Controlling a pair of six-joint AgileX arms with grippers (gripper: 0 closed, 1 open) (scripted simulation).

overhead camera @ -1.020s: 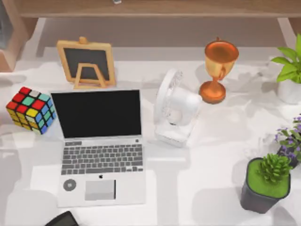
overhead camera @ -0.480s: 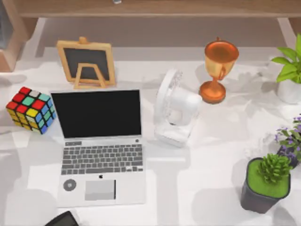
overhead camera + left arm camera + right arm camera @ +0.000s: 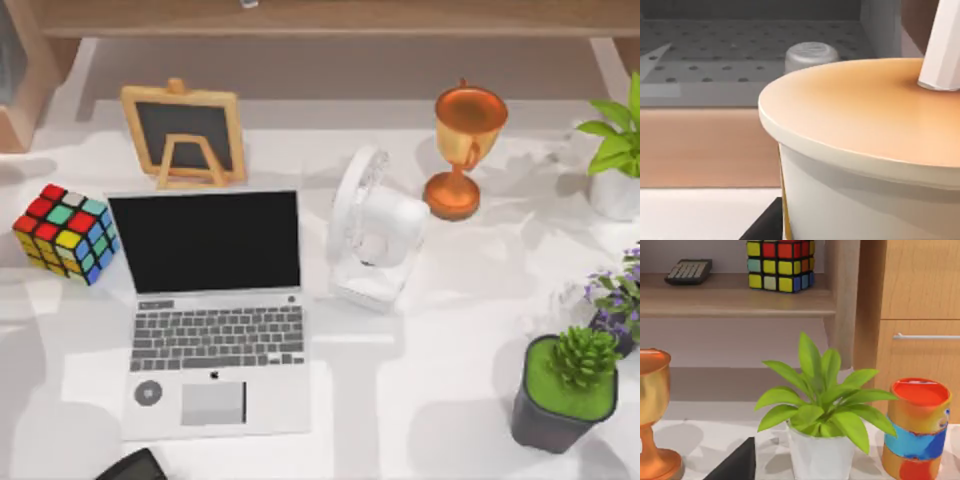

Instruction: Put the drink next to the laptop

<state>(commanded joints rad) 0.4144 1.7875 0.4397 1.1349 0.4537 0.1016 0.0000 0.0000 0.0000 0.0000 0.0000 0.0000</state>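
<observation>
Drink (image 3: 860, 150): round white cup, creamy tan-orange surface, white straw (image 3: 942, 45), seen close in the left wrist view. Pincer state: cannot tell. Laptop (image 3: 213, 315): open, left half of worktop (image 3: 440, 370); bare worktop to its right, before the fan (image 3: 372, 232).

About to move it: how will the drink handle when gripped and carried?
The drink has a lid, so how full it is can't be seen; it may be heavy for its size and apt to slop if tilted. Its smooth white wall may slip. The straw probably gives no firm hold.

Tabletop shadows (image 3: 40, 350) unchanged, seemingly.
</observation>
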